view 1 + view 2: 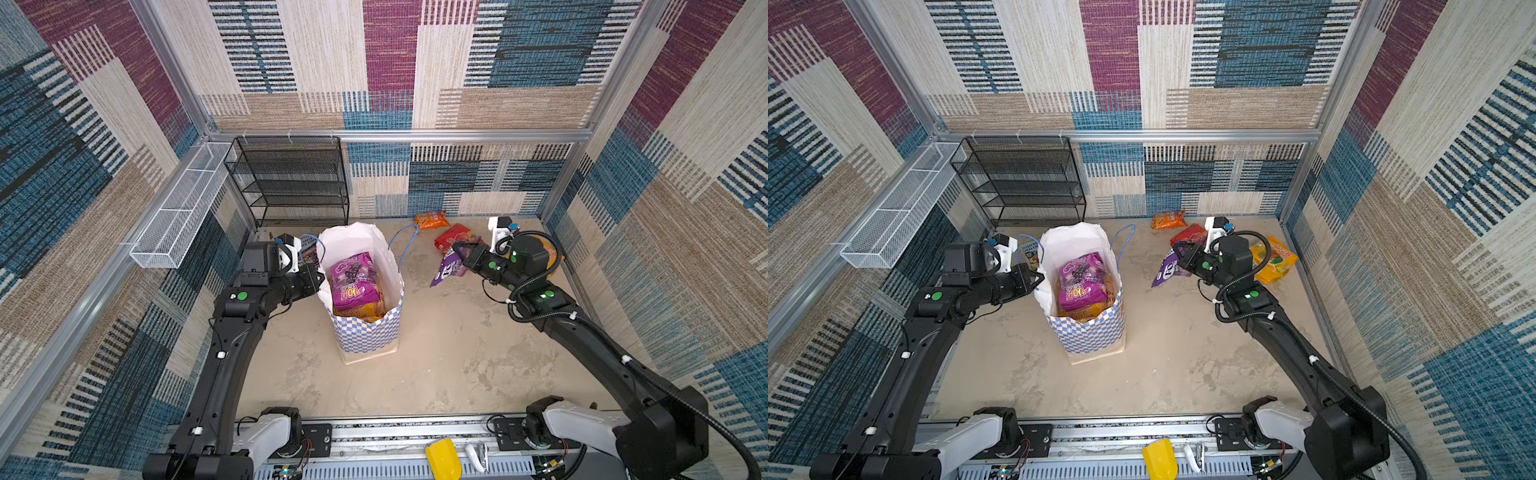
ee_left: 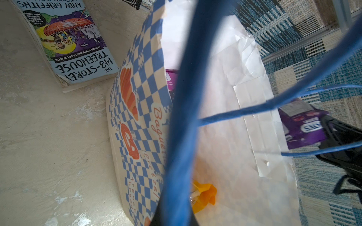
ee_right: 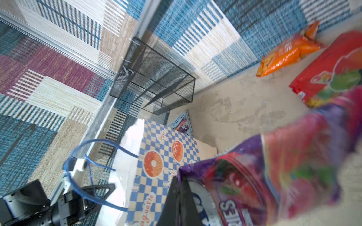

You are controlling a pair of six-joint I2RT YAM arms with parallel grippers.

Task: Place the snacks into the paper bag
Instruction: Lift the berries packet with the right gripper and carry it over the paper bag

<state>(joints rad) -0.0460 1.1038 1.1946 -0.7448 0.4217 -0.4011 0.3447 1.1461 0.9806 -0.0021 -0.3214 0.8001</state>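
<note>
At table (image 1: 436, 365) centre stands the tall blue-and-white checked paper bag (image 1: 365, 332), a magenta crinkly packet (image 1: 355, 282) inside. From 9 o'clock the left gripper (image 1: 316, 277) pinches its rim, fingers together on the paper, likely to hold the mouth open. At 3 o'clock the right gripper (image 1: 459, 254) is clamped on a purple plastic packet (image 1: 446, 274), which hangs ready for the carry. A red plastic packet (image 1: 455, 239) lies at 2 o'clock.

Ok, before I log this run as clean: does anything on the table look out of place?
Only the book, lying flat beside the paper bag; it is no snack. The bag's white rim is creased, but it stands upright and nothing has spilled.
</note>
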